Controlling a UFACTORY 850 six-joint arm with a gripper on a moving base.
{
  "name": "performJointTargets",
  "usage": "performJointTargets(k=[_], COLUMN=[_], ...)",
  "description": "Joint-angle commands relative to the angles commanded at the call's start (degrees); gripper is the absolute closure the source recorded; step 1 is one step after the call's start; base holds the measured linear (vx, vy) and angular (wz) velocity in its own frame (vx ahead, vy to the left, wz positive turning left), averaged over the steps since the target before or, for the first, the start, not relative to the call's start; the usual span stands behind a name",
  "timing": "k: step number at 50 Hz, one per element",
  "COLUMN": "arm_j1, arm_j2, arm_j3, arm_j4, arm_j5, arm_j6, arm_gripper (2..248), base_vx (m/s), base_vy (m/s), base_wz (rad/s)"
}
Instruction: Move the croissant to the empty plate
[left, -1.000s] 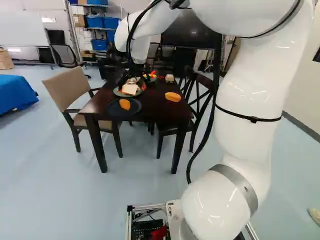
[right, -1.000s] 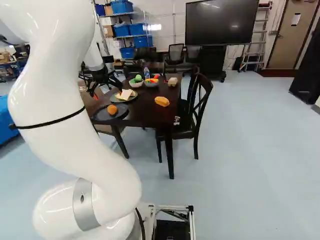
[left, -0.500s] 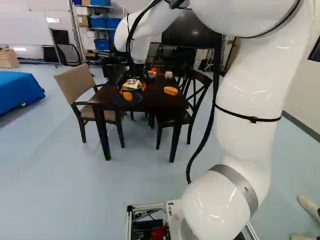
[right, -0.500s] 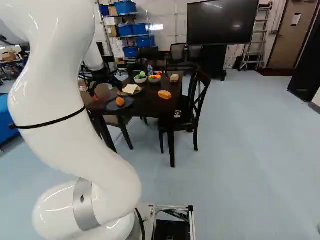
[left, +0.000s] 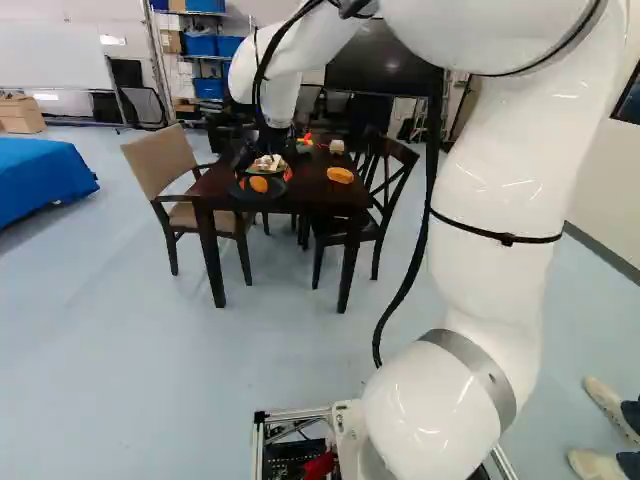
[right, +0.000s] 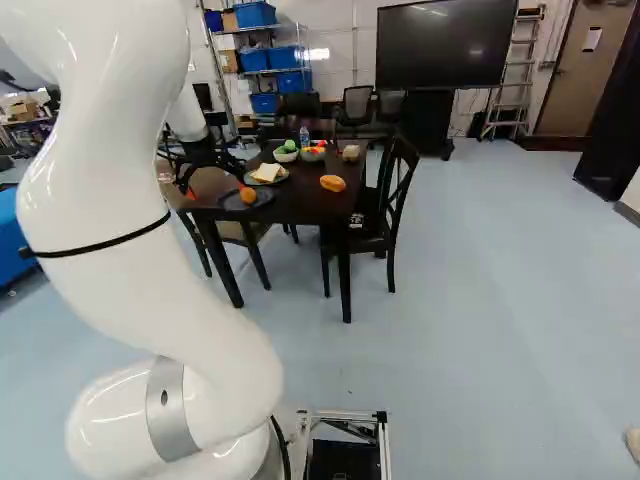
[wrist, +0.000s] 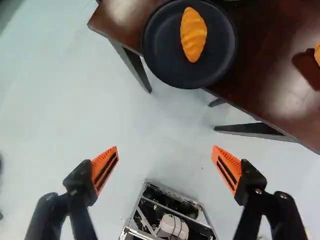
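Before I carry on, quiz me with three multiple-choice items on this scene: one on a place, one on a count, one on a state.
1. Where does the croissant lie?
A. On a chair
B. On the black plate
C. Between the gripper's fingers

2. How many bowls stand on the table?
A. Two
B. Four
C. Six

3. How is the gripper?
A. Shut, fingertips touching
B. Shut on a slice of bread
C. Open, holding nothing

Key:
1. B: the wrist view shows it lying within the plate's rim, ahead of the gripper.
2. A: the right base view shows two, side by side beyond the plates.
3. C: in the wrist view the fingers stand wide apart, with only floor seen between them.
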Motion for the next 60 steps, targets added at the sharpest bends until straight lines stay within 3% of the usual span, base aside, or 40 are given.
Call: performJointTargets(k=[31, 60], arm_j1=[-0.31, -2.04], arm_j2=[0.38, 2.5], arm_j3=[0.88, 5.76], arm_j4=[-0.01, -0.09], arm_j5=[1.13, 7.38], arm_j6=[0.0, 0.0], arm_gripper=[3, 3], base_vx=[0.0, 0.0], base_vy=[0.0, 0.0], base_wz=[0.0, 0.0])
